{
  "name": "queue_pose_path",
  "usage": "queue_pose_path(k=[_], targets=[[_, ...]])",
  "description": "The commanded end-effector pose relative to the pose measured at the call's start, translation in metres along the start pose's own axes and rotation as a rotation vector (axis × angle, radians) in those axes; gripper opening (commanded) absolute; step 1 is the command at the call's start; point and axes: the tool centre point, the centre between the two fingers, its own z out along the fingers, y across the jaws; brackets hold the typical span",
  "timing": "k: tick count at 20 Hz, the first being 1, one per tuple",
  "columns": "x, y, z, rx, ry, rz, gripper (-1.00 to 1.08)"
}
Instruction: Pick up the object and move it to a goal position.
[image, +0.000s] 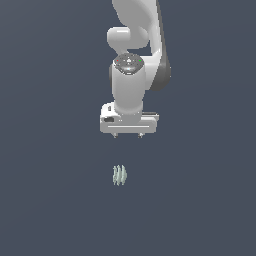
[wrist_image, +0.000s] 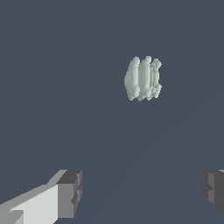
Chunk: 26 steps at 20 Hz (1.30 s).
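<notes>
- Dark slate-blue background fills both views.
- Ribbed pale green object (image: 119, 175) (wrist_image: 143, 78) sits below the end effector (image: 128, 135) (wrist_image: 141, 192), clear of it.
- End effector's fingers (wrist_image: 70, 194) are spread wide apart, holding nothing.

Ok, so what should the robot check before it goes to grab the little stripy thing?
1. Gripper open: ok, the fingers stand wide apart.
2. Gripper empty: ok, nothing between the fingers.
3. Object free of the gripper: ok, it sits apart from it.
4. Object narrower than the opening: ok, it looks much narrower in the wrist view.
5. Gripper lined up over the object: cannot tell; the wrist view shows it off-centre.
6. Goal position: cannot tell, no marker shows.
</notes>
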Motion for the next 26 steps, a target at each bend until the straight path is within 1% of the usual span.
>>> queue_pose_path(k=[1,4,8,11,18,26], targets=[[0.0,0.0,0.0,0.0,0.0,0.0,1.0],[0.001,-0.004,-0.002,0.004,0.002,-0.001,1.0],[0.003,-0.02,-0.008,0.021,0.008,-0.006,1.0],[0.003,-0.025,-0.01,0.026,0.009,-0.008,1.0],[0.005,-0.023,-0.009,0.025,0.009,-0.008,1.0],[0.025,-0.015,0.004,0.022,0.006,-0.005,1.0]])
